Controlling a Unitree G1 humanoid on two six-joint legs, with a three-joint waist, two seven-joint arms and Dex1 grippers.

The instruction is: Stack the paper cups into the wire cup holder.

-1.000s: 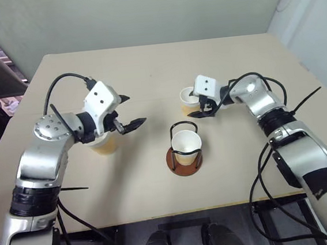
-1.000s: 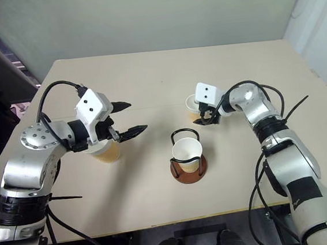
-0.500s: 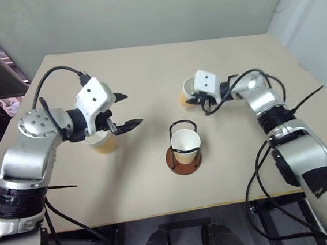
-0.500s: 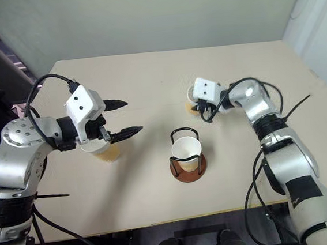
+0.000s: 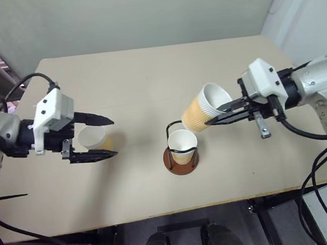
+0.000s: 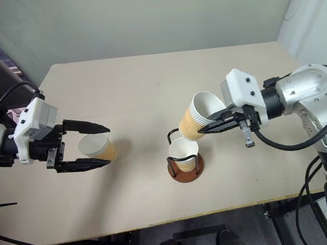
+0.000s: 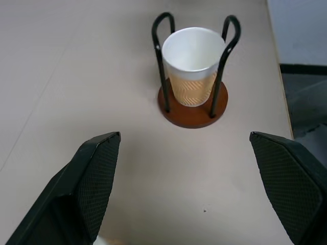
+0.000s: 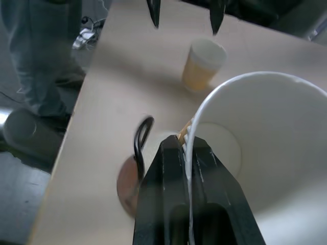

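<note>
Pinching a tilted paper cup [image 5: 204, 114] by its rim, right gripper [image 5: 219, 113] above the wire cup holder [image 5: 180, 155], one cup [image 7: 192, 64] seated inside, left gripper [image 5: 97, 139] spread wide above a third cup [image 5: 94, 138] on the table [image 5: 147, 77].

The right hand [image 5: 216, 115] is carrying a paper cup [image 5: 202, 115] off the worktop, tilted above the wire cup holder [image 5: 181, 155]; the left hand [image 5: 106, 138] is open above its cup [image 5: 93, 138].
</note>
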